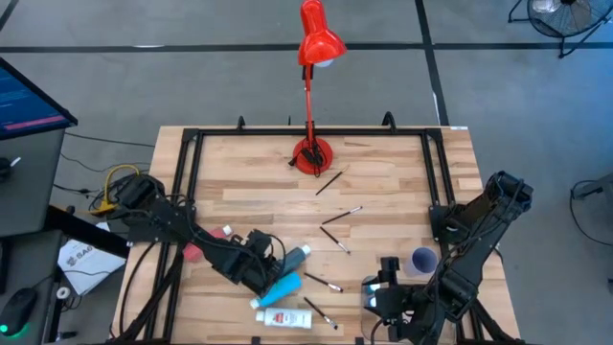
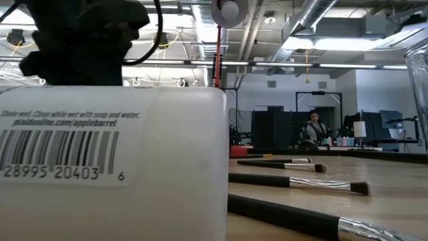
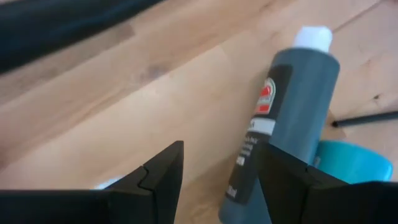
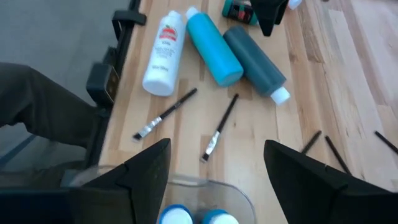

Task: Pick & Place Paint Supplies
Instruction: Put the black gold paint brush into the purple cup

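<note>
Three bottles lie side by side near the table's front edge: a white bottle (image 4: pixel 163 55), a bright blue bottle (image 4: pixel 213 47) and a dark teal bottle (image 4: pixel 256 61). Two paintbrushes (image 4: pixel 165 114) lie just beside them, and three more paintbrushes (image 1: pixel 341 213) are scattered mid-table. The left gripper (image 3: pixel 214 180) hovers open and empty beside the dark teal bottle. The right gripper (image 4: pixel 214 168) hangs wide and empty over a clear tray (image 4: pixel 205 186) holding two capped bottles (image 4: pixel 175 215).

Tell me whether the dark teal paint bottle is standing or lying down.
Lying down. The dark teal bottle rests on its side on the table, white cap pointing sideways, beside the light blue bottle.
</note>
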